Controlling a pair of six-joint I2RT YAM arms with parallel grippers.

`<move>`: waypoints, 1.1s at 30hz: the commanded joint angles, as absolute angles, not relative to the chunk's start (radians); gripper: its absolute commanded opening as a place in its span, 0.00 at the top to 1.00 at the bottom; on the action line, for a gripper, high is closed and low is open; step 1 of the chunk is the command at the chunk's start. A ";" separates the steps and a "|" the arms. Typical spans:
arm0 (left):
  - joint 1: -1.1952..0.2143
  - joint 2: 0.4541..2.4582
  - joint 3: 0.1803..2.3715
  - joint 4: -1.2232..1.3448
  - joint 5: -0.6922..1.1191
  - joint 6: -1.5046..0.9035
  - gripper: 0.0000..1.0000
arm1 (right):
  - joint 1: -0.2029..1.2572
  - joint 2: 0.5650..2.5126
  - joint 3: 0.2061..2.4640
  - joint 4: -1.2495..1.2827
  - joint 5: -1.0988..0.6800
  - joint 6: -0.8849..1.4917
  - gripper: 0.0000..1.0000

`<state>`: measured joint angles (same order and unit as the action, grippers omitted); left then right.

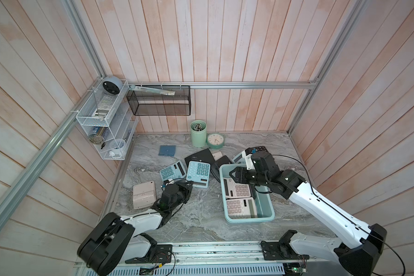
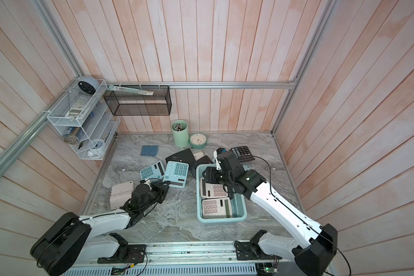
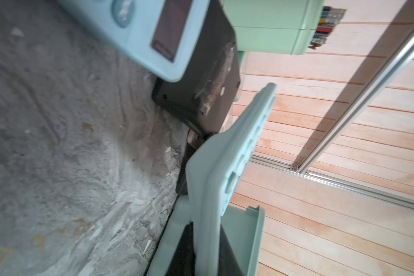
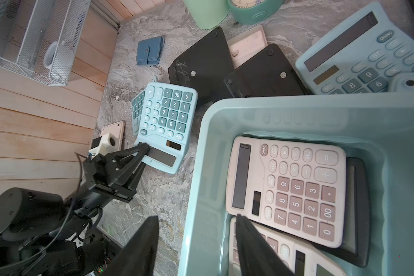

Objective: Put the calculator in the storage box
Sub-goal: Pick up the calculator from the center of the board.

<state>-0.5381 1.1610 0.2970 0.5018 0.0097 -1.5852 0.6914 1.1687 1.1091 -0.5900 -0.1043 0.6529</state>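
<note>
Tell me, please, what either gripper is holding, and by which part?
The left gripper pinches the light blue calculator by its display-end edge; the right gripper holds nothing.

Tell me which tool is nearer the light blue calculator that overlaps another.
Left. The left tool meets the calculator at its display end; the right tool hangs over the storage box.

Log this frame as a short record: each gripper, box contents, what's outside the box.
left gripper: shut on blue calculator, at its display-end edge
right gripper: open, empty, over box
box contents: two pink calculators, black calculator beneath
outside box: more calculators, several face down
task: blue calculator not yet in box
</note>
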 commanded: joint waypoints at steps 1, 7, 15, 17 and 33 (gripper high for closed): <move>-0.525 1.019 0.407 0.109 -0.047 -1.405 1.00 | 0.669 1.167 1.108 -0.571 -0.155 0.637 0.40; -0.408 0.942 0.534 -0.088 0.153 -1.272 1.00 | 0.634 1.173 1.119 -0.527 -0.254 0.640 0.37; -0.272 0.892 0.670 -0.259 0.466 -1.100 1.00 | 0.560 1.192 1.119 -0.457 -0.461 0.653 0.36; -0.231 0.890 0.688 -0.279 0.556 -1.070 1.00 | 0.537 1.201 1.118 -0.436 -0.518 0.661 0.36; -0.130 0.918 0.696 -0.257 0.983 -1.049 1.00 | 0.472 1.319 1.209 -0.396 -0.803 0.658 0.36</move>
